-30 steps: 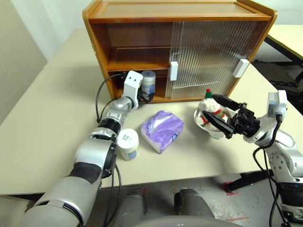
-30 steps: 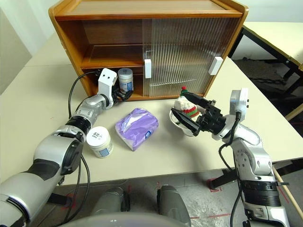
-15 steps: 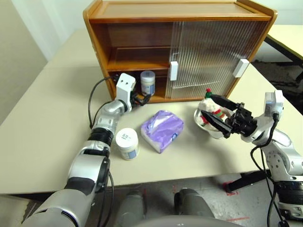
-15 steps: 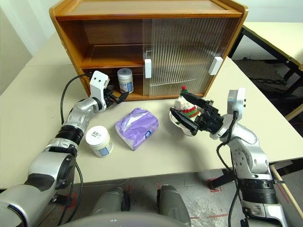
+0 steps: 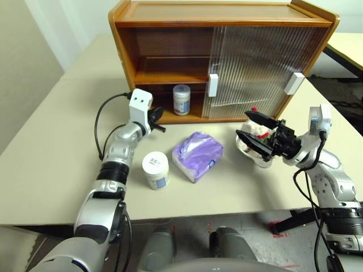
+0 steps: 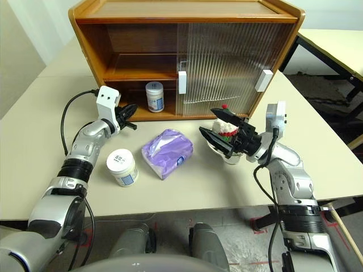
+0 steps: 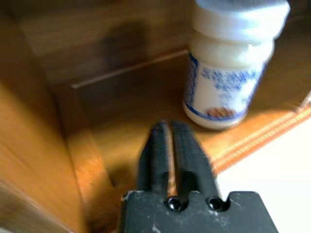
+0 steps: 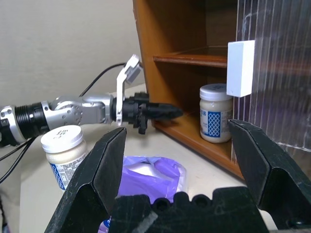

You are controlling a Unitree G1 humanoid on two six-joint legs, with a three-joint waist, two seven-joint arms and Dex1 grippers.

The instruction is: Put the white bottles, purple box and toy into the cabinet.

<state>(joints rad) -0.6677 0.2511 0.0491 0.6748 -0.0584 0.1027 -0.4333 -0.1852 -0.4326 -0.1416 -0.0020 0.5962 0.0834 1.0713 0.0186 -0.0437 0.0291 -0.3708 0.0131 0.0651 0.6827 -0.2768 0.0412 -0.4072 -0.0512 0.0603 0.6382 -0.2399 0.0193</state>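
Head views show one bottle (image 5: pixel 181 100) already standing upright on the lower shelf of the cabinet (image 5: pixel 170 45), in the open left half. The left gripper (image 5: pixel 159 120) sits just outside that opening, fingers pressed together and holding nothing. The shelf bottle lies ahead of those fingertips and slightly to the robot's right, apart from them.

The second bottle (image 5: pixel 155 170) stands upright on the table (image 5: pixel 51 147), close beside the left forearm and behind the left gripper's tip, on the robot's side of it. The left arm is clearly the nearer one. In my judgement, the next reach turns on this: the fingers point away from that bottle, so the hand must draw back and turn toward it, and the fingers must spread first.

The box (image 5: pixel 197 155) lies flat between the two arms, its long axis running diagonally from near-left to far-right. It is just right of the table bottle.

The right gripper (image 5: pixel 253 130) hovers with fingers spread wide near the toy (image 5: pixel 260 129), which sits in a bowl (image 5: pixel 258 156). Whether the fingers touch the toy cannot be told.

Both bottles carry blue-printed labels, and the lid of the table bottle has dark print; none of it is readable. The box has a blue and white mark, also unreadable.
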